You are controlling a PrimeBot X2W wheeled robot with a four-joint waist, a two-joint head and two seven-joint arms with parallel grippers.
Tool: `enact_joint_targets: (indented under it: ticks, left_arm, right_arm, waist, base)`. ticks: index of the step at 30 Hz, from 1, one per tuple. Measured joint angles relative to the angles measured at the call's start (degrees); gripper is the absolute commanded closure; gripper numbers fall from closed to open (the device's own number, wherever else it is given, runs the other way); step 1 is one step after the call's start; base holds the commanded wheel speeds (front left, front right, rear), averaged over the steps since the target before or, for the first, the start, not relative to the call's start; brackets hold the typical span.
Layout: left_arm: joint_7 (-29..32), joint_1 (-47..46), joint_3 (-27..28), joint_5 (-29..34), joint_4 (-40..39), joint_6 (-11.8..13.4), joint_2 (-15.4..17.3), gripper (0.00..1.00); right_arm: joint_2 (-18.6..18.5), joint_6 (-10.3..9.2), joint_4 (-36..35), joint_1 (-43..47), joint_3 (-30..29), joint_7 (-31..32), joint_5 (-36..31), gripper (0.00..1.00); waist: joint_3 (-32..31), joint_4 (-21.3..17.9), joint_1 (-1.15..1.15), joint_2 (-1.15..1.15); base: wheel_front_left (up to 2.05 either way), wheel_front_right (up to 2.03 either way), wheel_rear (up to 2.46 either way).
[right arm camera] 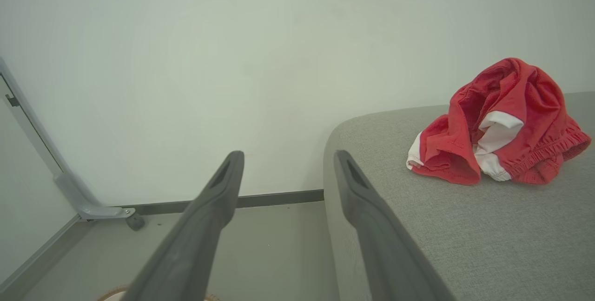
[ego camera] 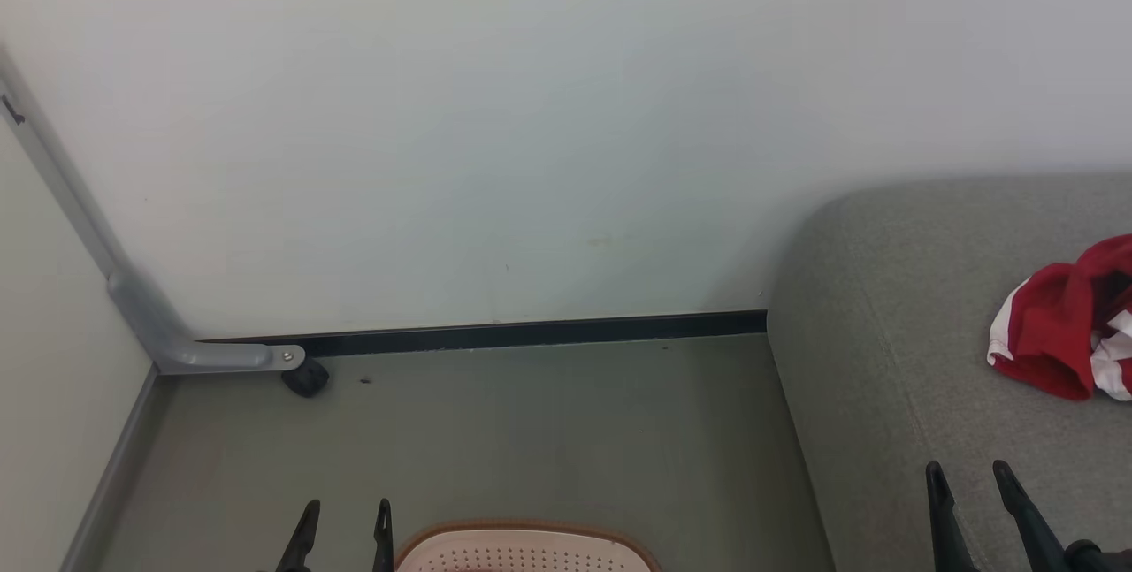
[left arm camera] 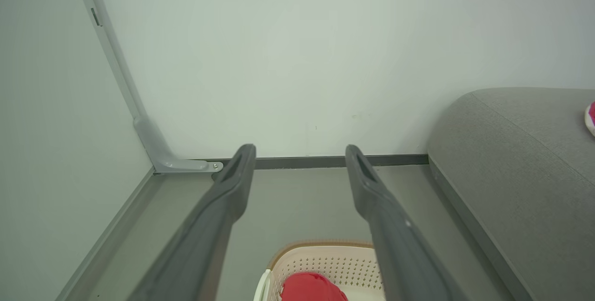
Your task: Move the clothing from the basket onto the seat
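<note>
– Red garment (ego camera: 1066,324) lay bunched on the grey seat (ego camera: 920,360) in head view; not yet delivered, I judged. Left gripper (ego camera: 348,510) and right gripper (ego camera: 966,470) stood spread, empty.
– Left wrist view?
– Another red piece (left arm camera: 310,288) sat in the basket (left arm camera: 325,259) under the parted fingers (left arm camera: 223,208); that one likely delivered already.
– Right wrist view showed fingers apart beside the seat's edge, clear of the cloth, holding nothing.
</note>
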Motion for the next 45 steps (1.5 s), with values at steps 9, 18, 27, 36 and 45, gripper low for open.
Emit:
enact_joint_targets:
  ticks: [9,18,27,36,45]
  left_arm:
    - [0.0,0.0,0.5,0.3,0.5,0.0,-0.3,0.00]
    - [0.0,0.0,0.6,0.5,1.1,0.0,-0.7,0.00]
    - [1.3,-0.2,-1.6,1.2,3.8,0.0,-1.4,0.00]
    - [2.9,-2.5,-4.6,1.2,9.4,0.0,-2.0,0.00]
    - [5.3,-9.2,-7.2,1.1,16.5,0.0,-2.3,0.00]
  right_arm:
    - [0.0,-0.53,-2.1,0.5,0.0,1.5,0.0,0.00]
    - [-0.1,-0.78,-3.5,0.6,-0.1,2.4,0.0,0.00]
    - [-0.2,-1.08,-6.5,0.9,-0.1,3.5,0.0,0.00]
    - [-0.7,-1.08,-11.6,-0.1,0.3,4.5,0.0,0.00]
    - [-1.4,-1.11,-17.0,-3.7,-0.7,5.1,0.0,0.00]
  waist:
    - [0.0,0.1,0.00,0.00]
    - [0.3,0.2,0.00,0.00]
    - [1.6,0.6,0.00,0.00]
    - [5.4,0.5,0.00,0.00]
    - [11.6,-0.1,0.00,0.00]
  base:
    - [0.00,0.00,0.00]
    - [0.00,0.00,0.00]
    - [0.00,0.00,0.00]
    - [0.00,0.00,0.00]
    - [0.00,0.00,0.00]
